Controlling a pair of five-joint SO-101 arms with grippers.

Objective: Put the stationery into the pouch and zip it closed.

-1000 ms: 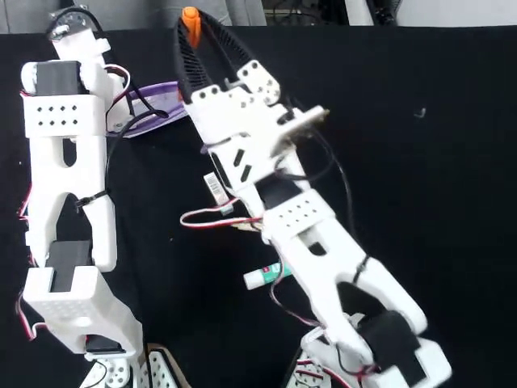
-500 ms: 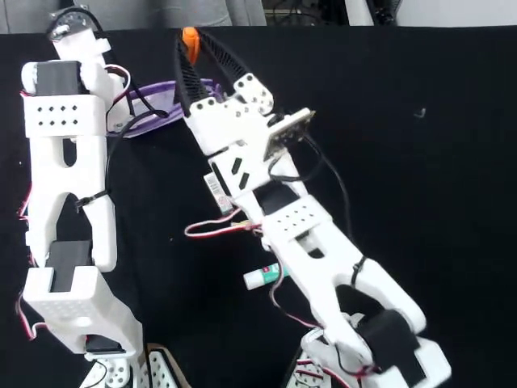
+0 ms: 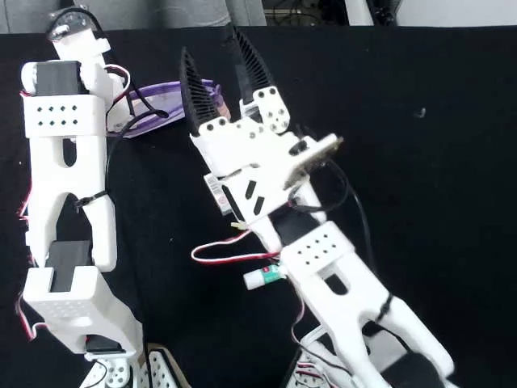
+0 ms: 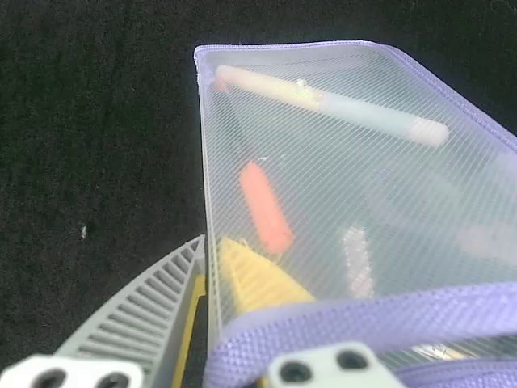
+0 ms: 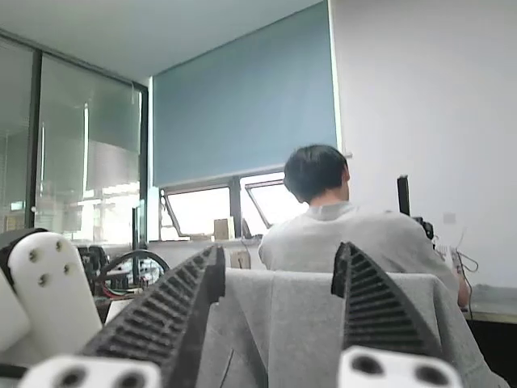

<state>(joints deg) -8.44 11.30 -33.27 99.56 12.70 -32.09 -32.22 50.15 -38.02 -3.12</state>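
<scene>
High view: the pouch (image 3: 157, 99) lies near the worktop's (image 3: 428, 178) far left corner, under the left arm. The right end effector (image 3: 210, 42) is raised beside it, spread wide and empty. One stick (image 3: 263, 277) lies loose near the front edge, under the right arm, so I judge the filling unfinished and the zipping not yet begun.

Left wrist view: the left end effector (image 4: 214, 242) pinches the pouch's (image 4: 339, 170) wall. Through the mesh I see a pen (image 4: 331, 105), an orange piece (image 4: 262, 206) and a pale item (image 4: 355, 259) inside.

Right wrist view: the right end effector (image 5: 279, 259) points up at the room, released.

I can read no writing anywhere. A small label on the white block beside the right arm is too fine to make out.
</scene>
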